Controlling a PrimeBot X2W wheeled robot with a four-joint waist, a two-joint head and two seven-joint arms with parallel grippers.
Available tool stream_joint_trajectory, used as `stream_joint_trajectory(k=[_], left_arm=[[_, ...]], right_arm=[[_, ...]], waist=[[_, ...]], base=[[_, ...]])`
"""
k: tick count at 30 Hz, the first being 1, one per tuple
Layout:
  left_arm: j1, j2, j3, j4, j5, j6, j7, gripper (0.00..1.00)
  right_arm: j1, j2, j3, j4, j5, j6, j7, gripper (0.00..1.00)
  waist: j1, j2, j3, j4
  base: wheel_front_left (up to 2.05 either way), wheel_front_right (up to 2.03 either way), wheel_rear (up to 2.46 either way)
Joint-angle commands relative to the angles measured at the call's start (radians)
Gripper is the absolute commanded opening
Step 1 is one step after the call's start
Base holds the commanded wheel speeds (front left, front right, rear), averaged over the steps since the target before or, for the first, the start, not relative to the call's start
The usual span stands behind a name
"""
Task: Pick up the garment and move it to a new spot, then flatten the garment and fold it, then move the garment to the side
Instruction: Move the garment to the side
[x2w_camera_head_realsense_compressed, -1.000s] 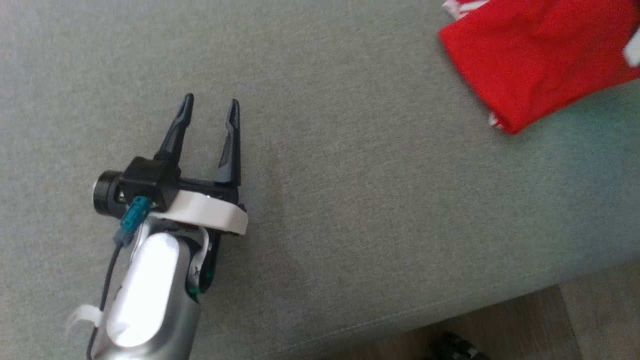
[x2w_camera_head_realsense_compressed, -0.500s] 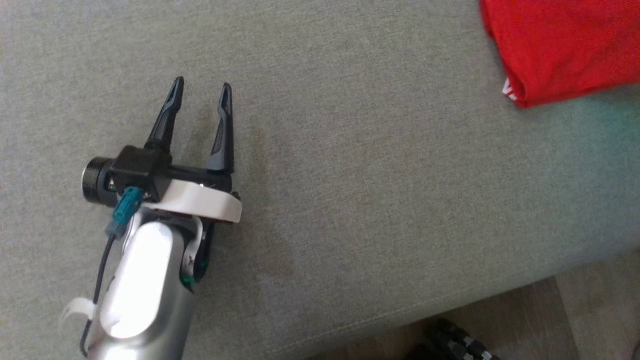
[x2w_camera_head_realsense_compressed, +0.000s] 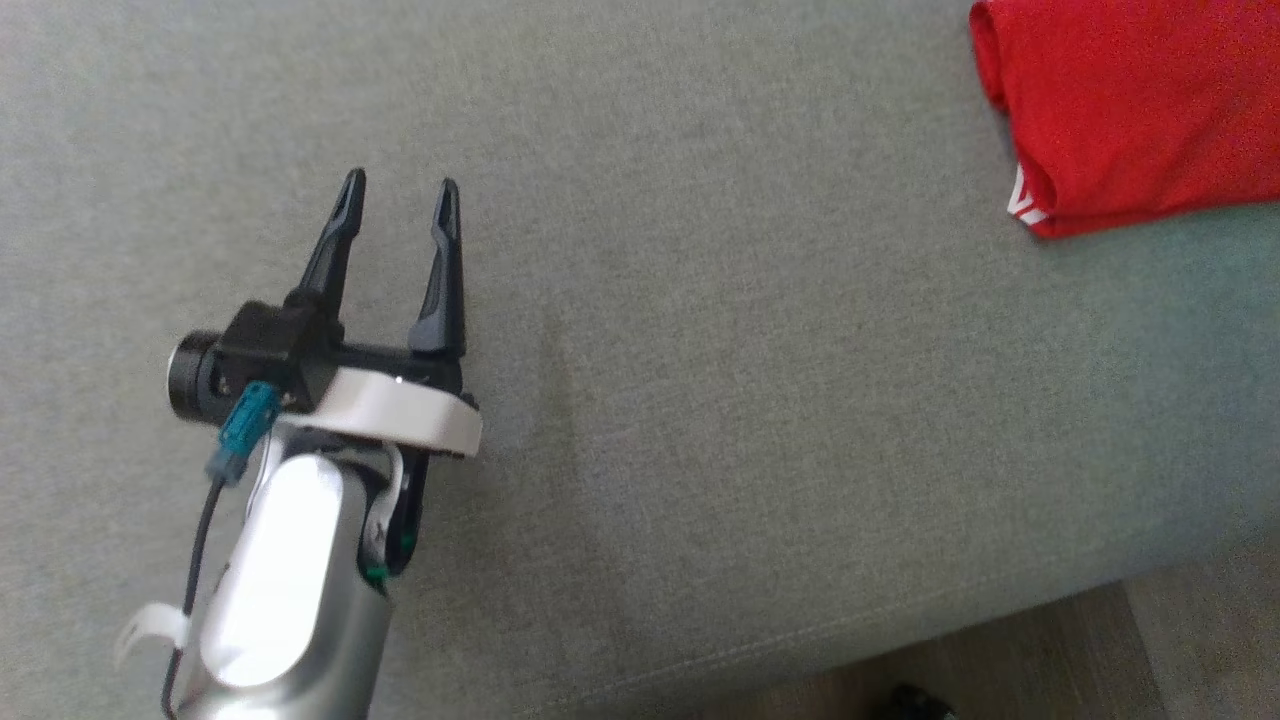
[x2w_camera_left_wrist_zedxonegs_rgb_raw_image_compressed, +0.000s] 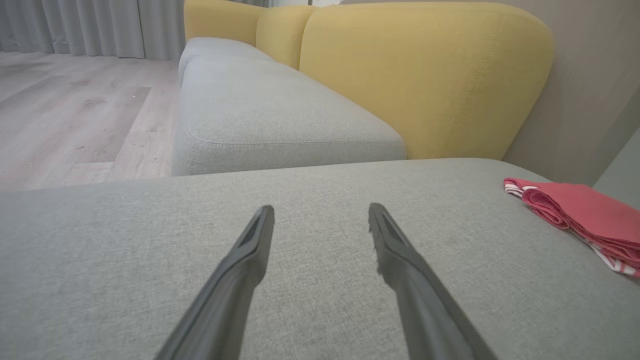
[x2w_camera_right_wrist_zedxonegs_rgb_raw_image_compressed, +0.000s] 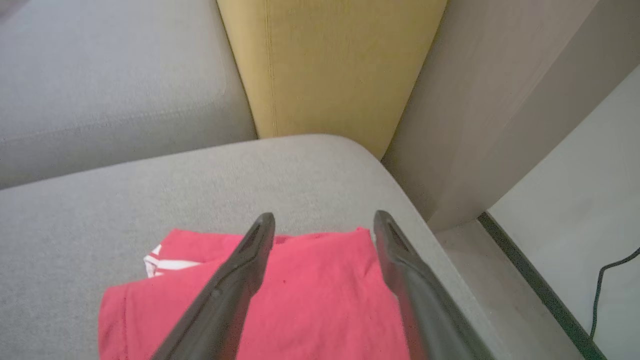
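We are holding our left gripper (x2w_camera_head_realsense_compressed: 400, 182) open and empty at nine o'clock. The folded red garment (x2w_camera_head_realsense_compressed: 1130, 110) is lying on the grey cushion (x2w_camera_head_realsense_compressed: 750, 400) at two o'clock, partly cut off, beneath our spread, empty right gripper (x2w_camera_right_wrist_zedxonegs_rgb_raw_image_compressed: 324, 216).

Garment (x2w_camera_head_realsense_compressed: 1130, 110) partly off-frame, head view top-rt corner

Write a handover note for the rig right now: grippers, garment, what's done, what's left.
Left gripper: open, empty, over the grey cushion.
Right gripper: open, holding nothing, just above the red garment.
Garment: folded, lying at the cushion's far right corner, by the yellow backrest.
Done: fold and move aside look finished.
Left: probably only pulling the right arm clear.
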Motion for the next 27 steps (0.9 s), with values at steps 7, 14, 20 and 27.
stream_joint_trajectory(k=[7, 14, 20, 27], left_arm=[[0.079, 0.001, 0.072, -0.042, -0.041, 0.007, -0.005, 1.00], [0.161, -0.001, 0.132, -0.040, -0.059, -0.001, -0.005, 1.00], [0.211, -0.001, 0.160, -0.020, -0.050, -0.006, -0.005, 1.00], [0.250, -0.002, 0.190, -0.014, -0.024, -0.010, -0.005, 1.00]], right_arm=[[0.065, 0.004, 0.033, -0.153, -0.009, 0.007, -0.163, 1.00], [0.251, 0.019, 0.025, -0.329, 0.035, 0.007, -0.245, 1.00], [0.487, 0.015, -0.014, -0.482, -0.008, 0.007, -0.308, 1.00], [0.771, 0.068, -0.177, -0.680, -0.132, 0.007, -0.335, 1.00]], waist=[[0.0000, 0.0000, -0.181, 0.051], [0.0000, 0.0000, -0.341, 0.102], [0.0000, 0.0000, -0.417, 0.147], [0.0000, 0.0000, -0.433, 0.176]], base=[[0.00, 0.00, 0.00], [0.00, 0.00, 0.00], [0.00, 0.00, 0.00], [0.00, 0.00, 0.00]])
